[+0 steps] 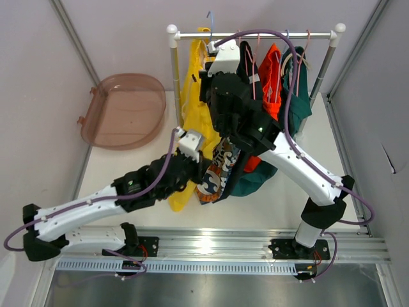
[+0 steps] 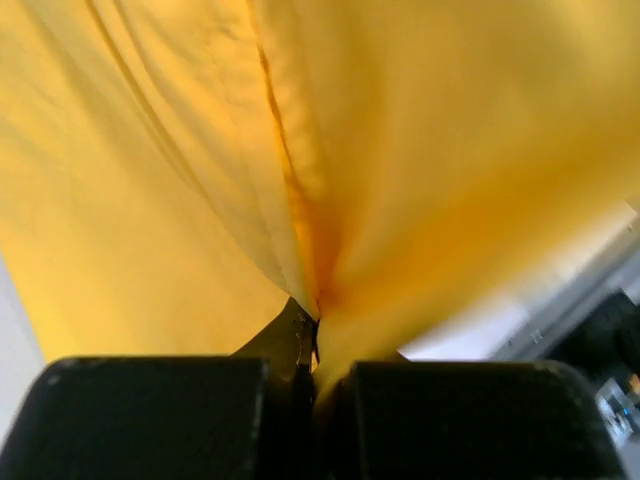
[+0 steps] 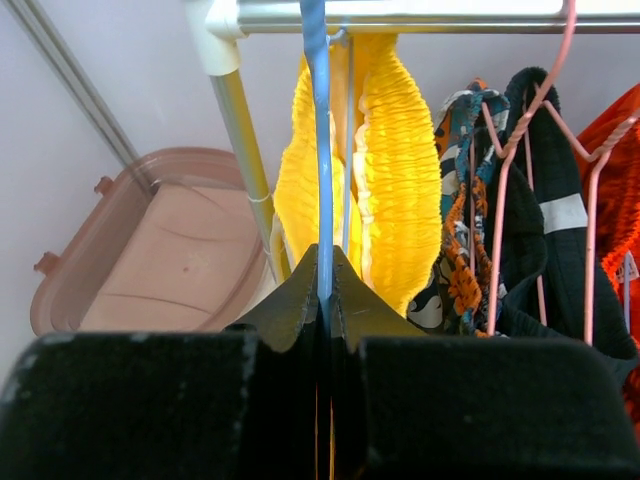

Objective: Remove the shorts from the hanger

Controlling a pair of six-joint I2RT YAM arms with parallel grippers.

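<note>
Left wrist view: left fingers shut tight on the yellow shorts, likely soft and light, best held low. Right fingers pinch the blue hanger.

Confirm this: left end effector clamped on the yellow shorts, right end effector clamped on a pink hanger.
Not quite. The right end effector pinches the blue hanger, not a pink one; the right wrist view shows it. The left end effector is clamped on the yellow shorts.
</note>
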